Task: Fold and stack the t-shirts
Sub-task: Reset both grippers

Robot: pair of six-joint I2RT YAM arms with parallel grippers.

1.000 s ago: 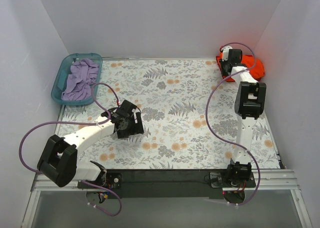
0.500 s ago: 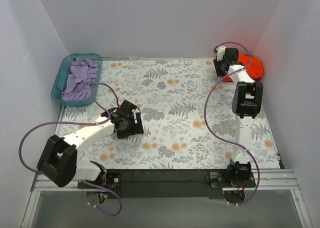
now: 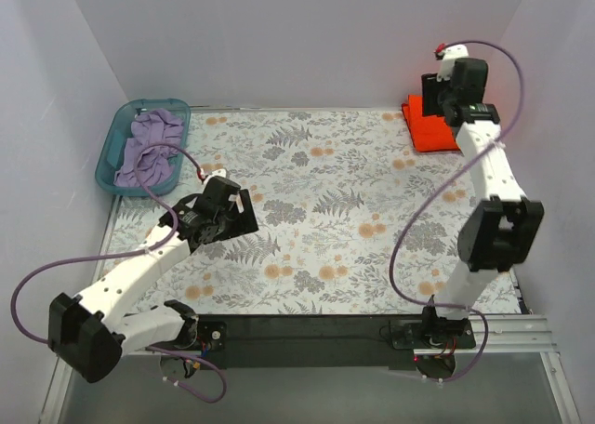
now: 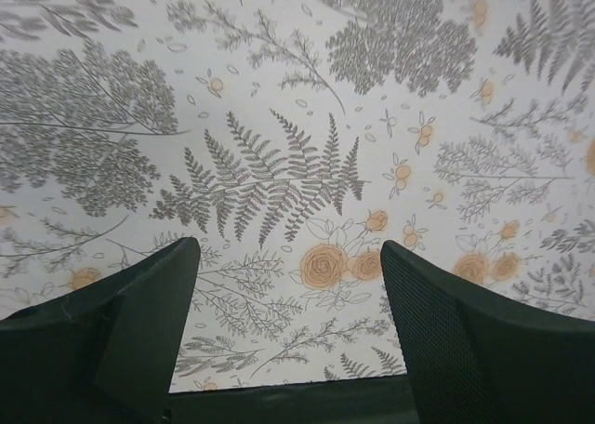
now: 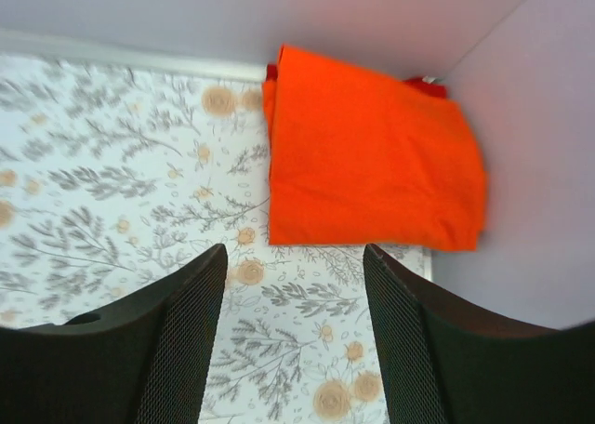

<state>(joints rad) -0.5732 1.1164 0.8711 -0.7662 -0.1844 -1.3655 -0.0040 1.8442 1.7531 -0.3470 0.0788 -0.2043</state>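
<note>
orange t-shirt point(image 5: 372, 154) | tablecloth point(image 4: 279, 89) grey ferns (orange blooms) | teal bin point(image 3: 109, 154) | lilac cloth point(image 3: 149, 150)

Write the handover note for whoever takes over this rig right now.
Left tool: open, empty, over the table.
Right tool: open, empty, high over the far right corner.
Orange t-shirt: folded, lying on the red t-shirt, which only peeks out beneath.
Done: both appear folded and stacked.
Left: purple cloth sits crumpled in the teal bin; check whether it belongs.
</note>
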